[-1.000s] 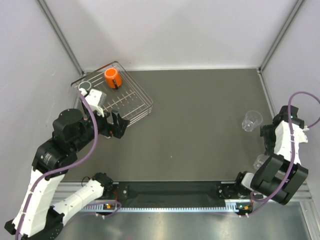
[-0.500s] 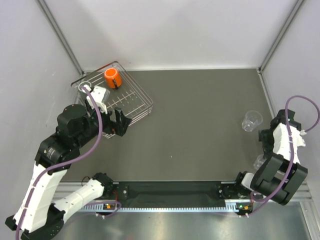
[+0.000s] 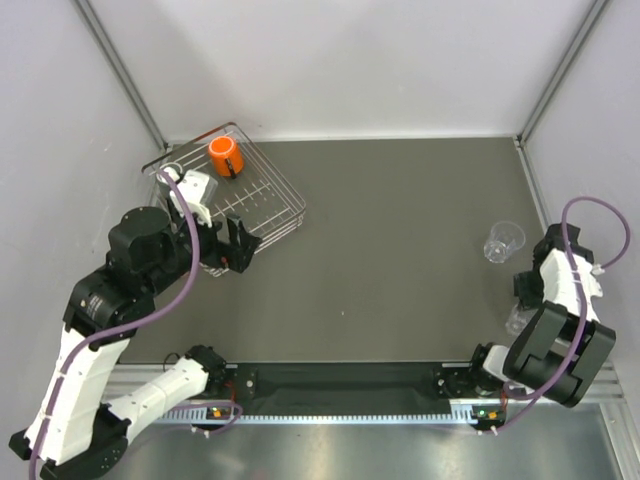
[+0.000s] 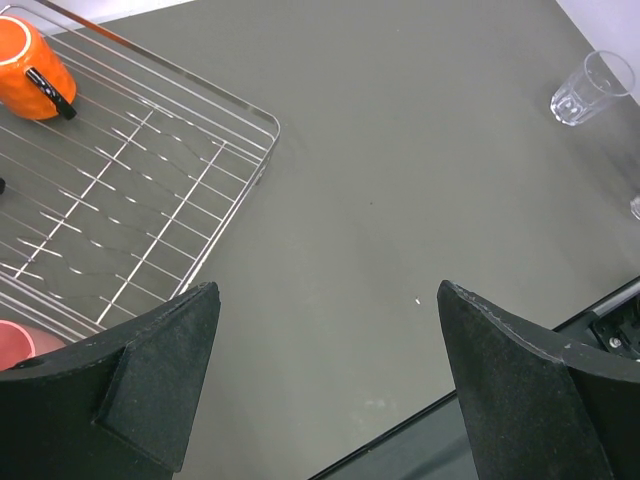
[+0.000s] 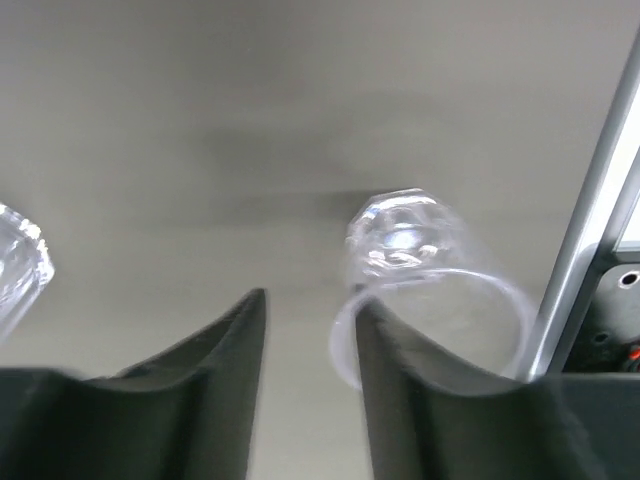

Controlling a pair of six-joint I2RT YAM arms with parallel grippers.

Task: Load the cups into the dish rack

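Observation:
The wire dish rack (image 3: 262, 205) stands at the far left with the orange mug (image 3: 225, 155) lying in it and a pale cup rim (image 3: 170, 172) at its left corner. My left gripper (image 4: 325, 290) hangs open over bare table just in front of the rack (image 4: 200, 180); the mug (image 4: 30, 55) is well beyond it. One clear tumbler (image 3: 505, 241) stands at the right. A second tumbler (image 5: 410, 240) stands upright under my right arm. My right gripper (image 5: 312, 300) straddles its rim, right finger inside, left finger outside and still clear of the glass.
A metal rail (image 5: 590, 200) runs along the table's near edge close to the second tumbler. The enclosure's right wall (image 3: 600, 150) is just beyond the right arm. The other tumbler (image 5: 15, 265) shows at the left edge of the right wrist view.
The right gripper's jaws have narrowed from wide open to about half, around the second tumbler's rim. The right wrist has shifted slightly. The left arm has barely moved.

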